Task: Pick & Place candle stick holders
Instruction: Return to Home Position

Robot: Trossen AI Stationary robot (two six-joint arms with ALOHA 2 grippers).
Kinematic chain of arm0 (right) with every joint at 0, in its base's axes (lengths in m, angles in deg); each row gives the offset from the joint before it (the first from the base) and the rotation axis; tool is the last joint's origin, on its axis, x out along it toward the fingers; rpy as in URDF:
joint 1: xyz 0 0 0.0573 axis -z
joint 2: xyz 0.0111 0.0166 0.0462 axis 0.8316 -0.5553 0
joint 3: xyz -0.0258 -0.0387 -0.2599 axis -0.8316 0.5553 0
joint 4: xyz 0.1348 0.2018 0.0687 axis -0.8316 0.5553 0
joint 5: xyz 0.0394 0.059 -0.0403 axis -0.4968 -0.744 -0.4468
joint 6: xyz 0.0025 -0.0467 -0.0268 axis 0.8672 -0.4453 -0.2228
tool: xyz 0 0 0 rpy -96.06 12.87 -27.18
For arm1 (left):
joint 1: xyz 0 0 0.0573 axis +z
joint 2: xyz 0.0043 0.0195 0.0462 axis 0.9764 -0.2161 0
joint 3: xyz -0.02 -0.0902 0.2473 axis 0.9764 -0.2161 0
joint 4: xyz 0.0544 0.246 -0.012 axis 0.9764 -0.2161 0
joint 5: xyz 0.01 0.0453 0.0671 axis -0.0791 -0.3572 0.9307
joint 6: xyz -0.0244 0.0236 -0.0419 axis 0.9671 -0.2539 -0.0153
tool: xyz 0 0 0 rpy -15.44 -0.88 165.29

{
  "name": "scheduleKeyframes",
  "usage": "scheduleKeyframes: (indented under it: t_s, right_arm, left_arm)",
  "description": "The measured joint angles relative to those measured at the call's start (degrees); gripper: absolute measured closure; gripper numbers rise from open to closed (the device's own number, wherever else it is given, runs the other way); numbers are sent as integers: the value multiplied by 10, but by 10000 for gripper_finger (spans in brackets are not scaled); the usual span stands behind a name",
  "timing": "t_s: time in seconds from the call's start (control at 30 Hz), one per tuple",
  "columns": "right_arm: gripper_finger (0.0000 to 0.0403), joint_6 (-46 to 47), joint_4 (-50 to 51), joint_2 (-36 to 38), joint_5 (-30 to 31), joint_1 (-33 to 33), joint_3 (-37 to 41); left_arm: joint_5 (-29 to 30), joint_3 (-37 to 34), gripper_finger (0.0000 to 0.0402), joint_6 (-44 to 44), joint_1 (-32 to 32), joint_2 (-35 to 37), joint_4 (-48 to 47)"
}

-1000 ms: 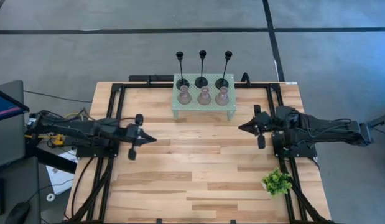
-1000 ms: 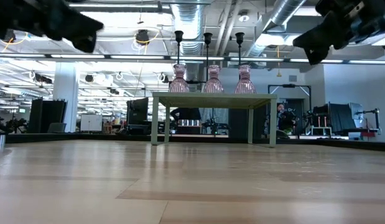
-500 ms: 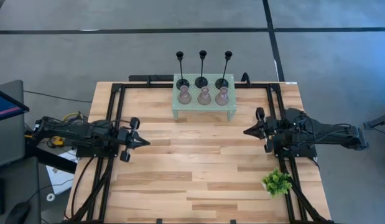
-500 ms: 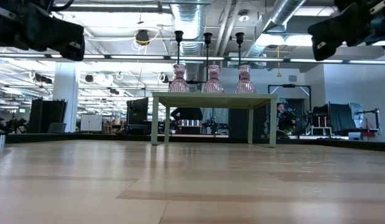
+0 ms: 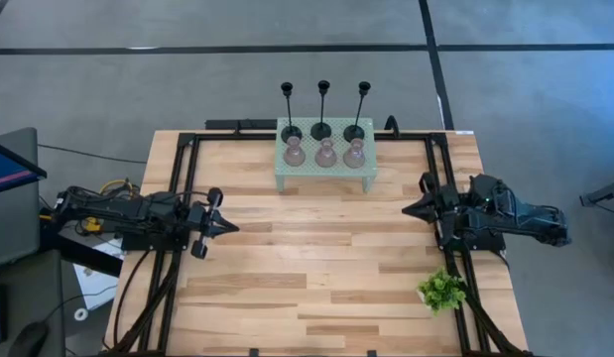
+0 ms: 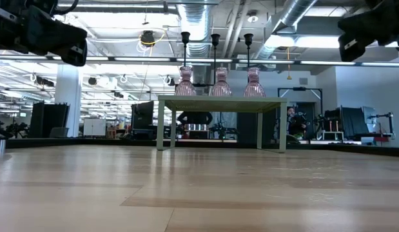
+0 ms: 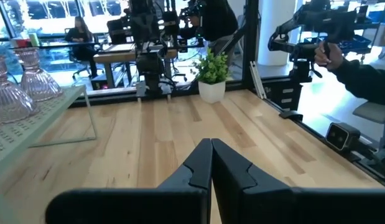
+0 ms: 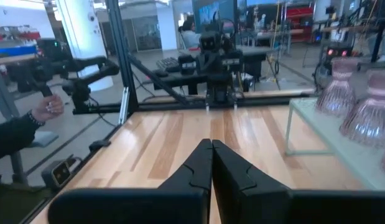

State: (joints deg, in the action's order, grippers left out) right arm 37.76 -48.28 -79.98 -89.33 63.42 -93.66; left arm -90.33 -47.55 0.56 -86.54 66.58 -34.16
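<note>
Pulling left claw (image 5: 230,226) and right claw (image 5: 407,208) home, both pinched shut and empty, candle stick holders (image 5: 325,154) sitting on the shelf (image 5: 324,176), needing only final arm tucking.

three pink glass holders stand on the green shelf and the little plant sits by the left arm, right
Not quite: the plant sits by the right arm, as the high view shows. The three pink glass holders do stand on the green shelf.
</note>
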Motion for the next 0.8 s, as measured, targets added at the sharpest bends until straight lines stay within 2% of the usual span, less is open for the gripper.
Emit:
scheduleKeyframes:
  t_s: [0.37, 0.53, 0.8]
  right_arm:
    - [403, 1, -37, -1, -8, 0, 33]
    - [403, 0, -84, -1, -12, 0, 69]
    - [403, -5, -143, 0, -14, 0, 133]
  left_arm:
    - [-3, -20, 395, 28, 0, 0, 5]
    - [-3, -51, 395, 28, 0, -1, 31]
    - [-3, -52, 395, 25, 0, -2, 34]
